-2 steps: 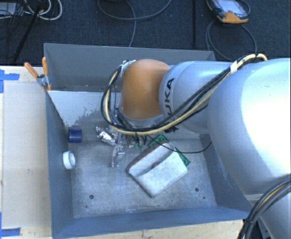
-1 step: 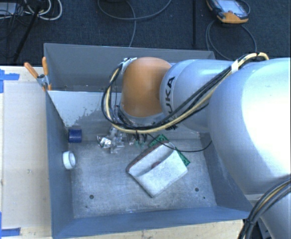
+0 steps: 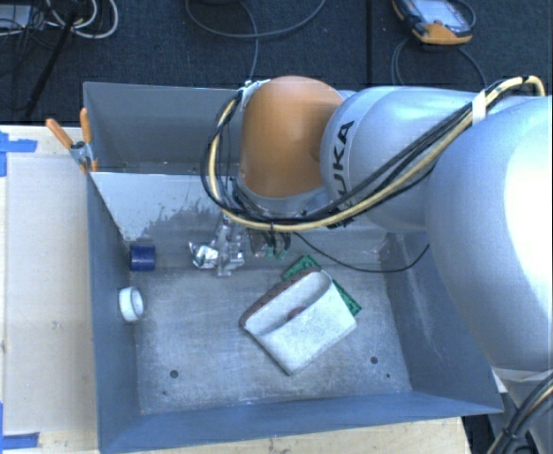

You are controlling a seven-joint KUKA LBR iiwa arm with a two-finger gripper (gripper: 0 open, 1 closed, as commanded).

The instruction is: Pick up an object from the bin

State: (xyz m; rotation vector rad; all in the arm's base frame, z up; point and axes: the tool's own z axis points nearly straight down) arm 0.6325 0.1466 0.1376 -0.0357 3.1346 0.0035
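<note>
The arm (image 3: 427, 159) comes in from the right and bends down into the bin (image 3: 144, 140), its thick grey body covering the bin's right side. At the wrist sits a rounded orange cover (image 3: 285, 135), with yellow and black cables (image 3: 221, 159) looped around its left side and underneath it. Below the cover the gripper (image 3: 221, 253) points down at the bin floor, close to the foot of the back wall and a little left of the middle. Its metal parts are small and partly shadowed, so I cannot tell whether the jaws are spread or pressed together, and nothing can be made out between them.

Nothing lies plainly under the gripper. Nearest on its left is a small blue cylinder (image 3: 143, 256) by the left wall, apart from the gripper. Further toward the front, also along the left wall, lies a white ring (image 3: 130, 303). To the gripper's right and nearer the front lies a pale rectangular pad (image 3: 302, 324) with a brown edge, set at a slant, resting on a green sheet (image 3: 303, 265) that pokes out at its back and right corners.
</note>
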